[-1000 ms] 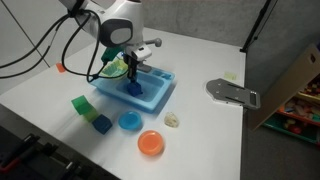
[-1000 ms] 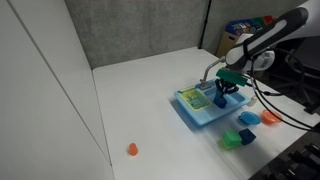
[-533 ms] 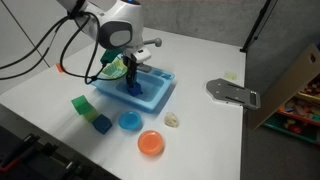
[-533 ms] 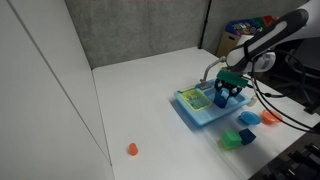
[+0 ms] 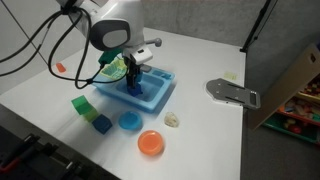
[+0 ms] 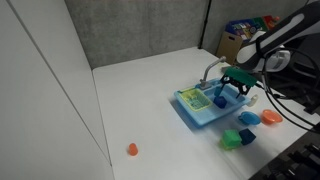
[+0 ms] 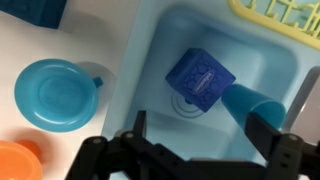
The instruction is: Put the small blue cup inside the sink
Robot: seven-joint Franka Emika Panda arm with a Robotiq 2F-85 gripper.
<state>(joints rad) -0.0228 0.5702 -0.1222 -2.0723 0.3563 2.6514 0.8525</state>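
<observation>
Gripper [image 7: 197, 120] is seen spread wide with nothing held; both fingers frame bare basin floor at 6 o'clock in the wrist view. The small dark blue block [image 7: 200, 78] is found inside the sink [image 7: 150, 60], sitting over the drain ring, at 12 o'clock from the jaws and clear of both fingers. A lighter blue cup is seen touching the block at its 4 o'clock. The yellow-green rack [image 7: 285, 22] is at 1 o'clock of the block, and the light blue round dish [image 7: 55, 92] lies outside the sink at 9 o'clock. An orange dish [image 7: 18, 162] is cut off at 8 o'clock.

In an exterior view the gripper [image 5: 131, 78] is hung just over the sink [image 5: 162, 92] with the block [image 5: 133, 90] under it; in an exterior view the block [image 6: 220, 101] is also shown inside the basin.

Step judged: placement done, cup released, only the retreat is left. Next move calls for a straight lift out of the basin, jaws kept apart, so that the cup is not clipped or dragged and the faucet and rack are not bumped.
</observation>
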